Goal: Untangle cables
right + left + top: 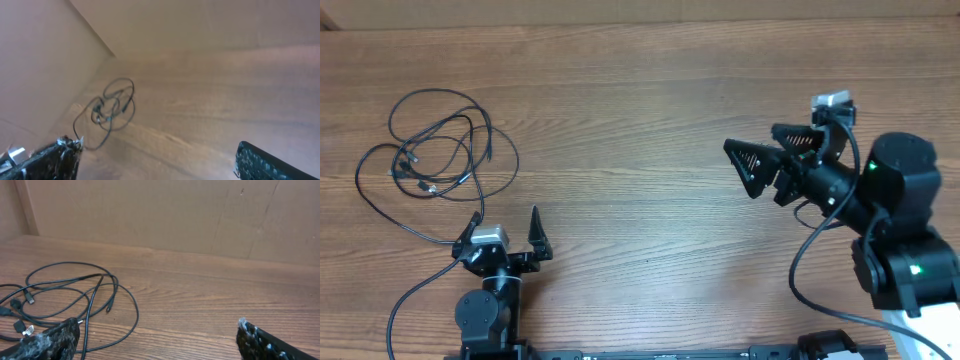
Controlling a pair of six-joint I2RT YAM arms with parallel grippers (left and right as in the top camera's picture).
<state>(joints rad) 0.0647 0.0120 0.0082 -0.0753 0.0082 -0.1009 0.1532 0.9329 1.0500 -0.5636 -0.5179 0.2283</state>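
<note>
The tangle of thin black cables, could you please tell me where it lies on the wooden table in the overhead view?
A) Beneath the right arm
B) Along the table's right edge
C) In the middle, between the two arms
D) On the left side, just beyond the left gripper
D: the tangle of thin black cables lies on the wooden table at the left, just beyond the left gripper.

Table (pixel 650 120): brown wood grain, smooth, low satin sheen. Cables (pixel 440 150): thin black cords with a smooth jacket that looks like plastic or rubber, slight gloss. One plug tip (pixel 29 329) in the cables is bright metal. Panel (pixel 150 210) behind the cables: pale tan, matt, flat; board or card, can't tell. Left gripper (pixel 506 225) fingers (pixel 50 342): black, matt, rough, scuffed whitish at the tips. Right gripper (pixel 750 140): same matt black, textured faces. Right arm housing (pixel 900 170), far right of the cables: smooth black, semi-gloss.
</note>
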